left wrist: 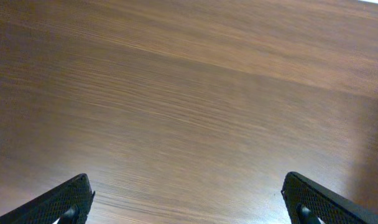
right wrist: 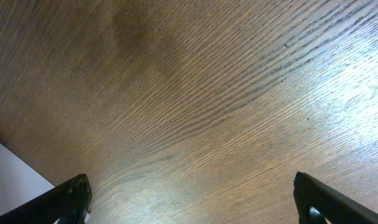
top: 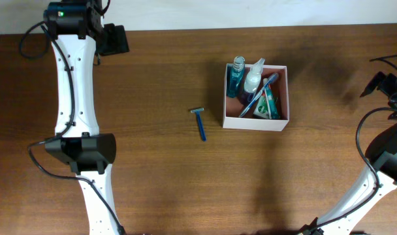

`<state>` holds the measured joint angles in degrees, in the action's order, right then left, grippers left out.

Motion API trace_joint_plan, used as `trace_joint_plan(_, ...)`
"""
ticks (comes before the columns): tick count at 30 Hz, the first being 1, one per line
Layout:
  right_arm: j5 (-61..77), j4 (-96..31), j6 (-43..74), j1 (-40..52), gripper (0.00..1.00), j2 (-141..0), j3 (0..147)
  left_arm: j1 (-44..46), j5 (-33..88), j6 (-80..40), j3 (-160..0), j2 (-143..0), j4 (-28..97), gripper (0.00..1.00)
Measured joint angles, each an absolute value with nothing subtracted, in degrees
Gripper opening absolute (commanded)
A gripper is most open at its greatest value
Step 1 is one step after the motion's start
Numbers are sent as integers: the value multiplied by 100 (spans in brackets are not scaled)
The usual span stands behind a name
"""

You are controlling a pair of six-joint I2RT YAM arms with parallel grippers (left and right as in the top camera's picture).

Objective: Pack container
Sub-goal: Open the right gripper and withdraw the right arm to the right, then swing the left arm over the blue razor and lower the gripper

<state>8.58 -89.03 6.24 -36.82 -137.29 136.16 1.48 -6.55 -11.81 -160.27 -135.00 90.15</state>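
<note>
The container [top: 282,93], a square white-walled box with a pinkish inside, stands right of the table's middle in the overhead view. It holds a blue bottle [top: 236,73], a white spray bottle [top: 253,77], a blue toothbrush [top: 258,93] and a green packet [top: 271,104]. A blue razor [top: 200,121] lies on the table left of the container. My left gripper [left wrist: 189,199] is open and empty at the far left corner [top: 115,39]. My right gripper [right wrist: 192,199] is open and empty near the far right edge [top: 380,83]. Both wrist views show bare wood, the right one also a white patch at its lower left.
The brown wooden table [top: 185,183] fills the overhead view. The white arms run down the left side [top: 74,98] and the right side [top: 381,176]. A pale strip shows beyond the table's far edge [top: 251,13].
</note>
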Motion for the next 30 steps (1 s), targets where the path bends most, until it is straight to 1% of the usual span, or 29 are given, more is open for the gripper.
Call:
trace_joint_plan(5,858,-8903,626,-3682,99,-13729,13616,148,346,-1181,-16027,-13500,9083,99)
trace_joint_plan(8,858,-8903,622,-3682,99,-13729,13616,154,888,-1190,-16027,-13500,9334,99)
trace_joint_plan(12,858,-8903,626,-3682,99,-13729,13616,270,1138,-1365,-16016,-13500,9660,99)
trace_joint_plan(14,860,-8903,624,-3682,99,-13729,13616,427,1122,-1566,-15987,-13500,9662,99)
trace_joint_plan(18,858,-8903,626,-3682,99,-13729,13616,945,670,-2056,-15836,-13500,9653,99)
trace_joint_plan(24,858,-8903,624,-3682,99,-13729,13616,1850,121,-2456,-15126,-13500,9509,99)
trace_joint_plan(30,858,-8903,624,-3682,99,-13729,13616,2176,12,-2954,-14234,-13500,9080,99)
